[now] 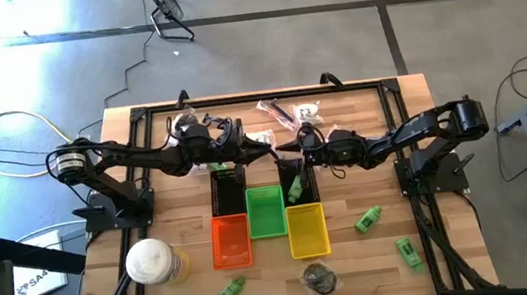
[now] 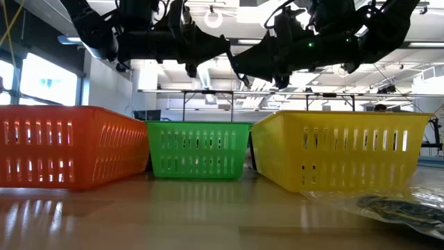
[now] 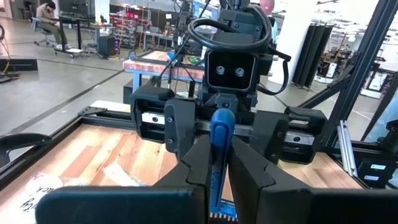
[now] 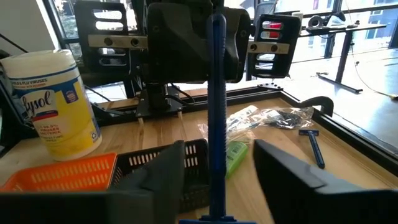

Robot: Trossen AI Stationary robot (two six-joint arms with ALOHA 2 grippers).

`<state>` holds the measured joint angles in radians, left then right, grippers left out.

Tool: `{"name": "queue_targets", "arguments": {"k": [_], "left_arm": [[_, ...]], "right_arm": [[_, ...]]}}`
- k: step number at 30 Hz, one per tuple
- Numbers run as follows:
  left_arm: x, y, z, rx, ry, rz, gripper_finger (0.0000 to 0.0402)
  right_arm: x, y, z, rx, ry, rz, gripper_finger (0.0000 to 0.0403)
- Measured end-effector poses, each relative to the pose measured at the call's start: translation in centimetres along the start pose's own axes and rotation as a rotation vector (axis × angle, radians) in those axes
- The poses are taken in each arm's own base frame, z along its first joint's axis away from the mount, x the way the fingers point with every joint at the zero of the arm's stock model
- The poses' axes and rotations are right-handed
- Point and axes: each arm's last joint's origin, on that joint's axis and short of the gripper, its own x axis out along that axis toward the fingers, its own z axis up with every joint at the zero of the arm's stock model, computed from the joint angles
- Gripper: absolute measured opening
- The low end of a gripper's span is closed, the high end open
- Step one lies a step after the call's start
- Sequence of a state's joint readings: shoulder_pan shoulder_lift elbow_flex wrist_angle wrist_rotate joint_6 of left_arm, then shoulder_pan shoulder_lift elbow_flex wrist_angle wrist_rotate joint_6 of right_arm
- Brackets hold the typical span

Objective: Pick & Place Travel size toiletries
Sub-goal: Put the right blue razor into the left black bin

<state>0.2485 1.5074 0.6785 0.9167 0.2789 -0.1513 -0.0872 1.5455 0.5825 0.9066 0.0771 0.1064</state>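
Observation:
A slim blue stick [image 3: 221,134], one of the travel size toiletries, hangs in mid-air above the baskets at the table's middle. My left gripper [image 1: 268,151] is shut on it. My right gripper [image 1: 284,148] faces it tip to tip and is open, a finger on each side of the stick [image 4: 217,93] without touching. Green tubes lie at the near side [image 1: 229,293] and at the right [image 1: 369,219], [image 1: 408,251]. Another green tube [image 1: 294,186] lies in a black basket. Clear-wrapped pieces [image 1: 280,113] rest at the far side. My left gripper pinches the blue stick's upper stretch [image 3: 217,180] between its two fingers [image 3: 198,168]. The fingers come level from the table's left side. The stick is lifted clear of the table, and its lower end [image 3: 222,117] reaches in front of the right gripper.
Orange [image 1: 231,240], green [image 1: 265,211] and yellow [image 1: 306,231] baskets stand in a row, with black ones [image 1: 228,182] behind. A wipes canister [image 1: 152,262] stands near left. A wrapped dark piece [image 1: 321,278] lies near front. A blue razor [image 4: 311,146] lies at the far side.

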Motion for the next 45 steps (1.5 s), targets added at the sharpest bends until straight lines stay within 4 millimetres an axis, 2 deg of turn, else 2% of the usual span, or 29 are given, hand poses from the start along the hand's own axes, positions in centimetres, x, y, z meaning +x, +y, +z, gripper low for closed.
{"name": "queue_targets", "arguments": {"k": [6,12,17,23,29,38,45], "left_arm": [[0.0,0.0,0.0,-0.003,0.003,-0.003,0.0028],[0.0,-0.1,-0.1,-0.007,0.009,-0.025,0.0027],[-0.1,-0.1,-0.4,-0.025,0.052,-0.031,0.0027],[-1.2,-0.6,0.5,-0.054,0.149,-0.023,0.0027],[-3.4,-1.5,2.4,-0.077,0.225,-0.008,0.0027],[-7.9,-3.0,4.1,-0.266,0.395,0.049,0.0027],[-9.7,-3.4,3.1,-0.376,0.572,0.107,0.0027]], "right_arm": [[-0.6,0.0,0.7,0.021,0.013,-0.007,0.0293],[-2.5,0.0,2.8,-0.014,0.044,-0.035,0.0336],[-4.2,-0.1,4.1,-0.051,0.085,-0.082,0.0333],[-5.5,-0.3,4.6,-0.061,0.127,-0.148,0.0315],[-5.5,-0.3,4.5,-0.062,0.136,-0.150,0.0299],[-5.5,-0.4,4.6,-0.063,0.133,-0.166,0.0290],[-5.6,-0.5,4.5,-0.066,0.137,-0.193,0.0290]]}}
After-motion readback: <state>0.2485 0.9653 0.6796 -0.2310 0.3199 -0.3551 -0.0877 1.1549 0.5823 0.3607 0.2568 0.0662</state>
